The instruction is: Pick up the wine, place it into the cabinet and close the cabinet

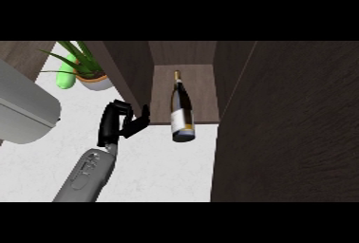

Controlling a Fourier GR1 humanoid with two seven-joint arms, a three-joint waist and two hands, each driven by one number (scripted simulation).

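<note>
A dark wine bottle (181, 107) with a white label is in the open wooden cabinet (193, 71). Its gold-capped neck points to the back and its base is at the front edge of the shelf. My left hand (119, 122) hangs just left of the bottle, in front of the cabinet's left wall. Its fingers are relaxed and hold nothing, and there is a small gap between them and the bottle. A broad dark wooden panel (288, 128), which looks like the cabinet's door, fills the right side. My right hand shows nowhere.
A potted green plant (88, 71) and a light green object (65, 79) stand at the back left. A large grey appliance (24, 108) fills the left edge. The white counter (165, 168) stretches below the cabinet.
</note>
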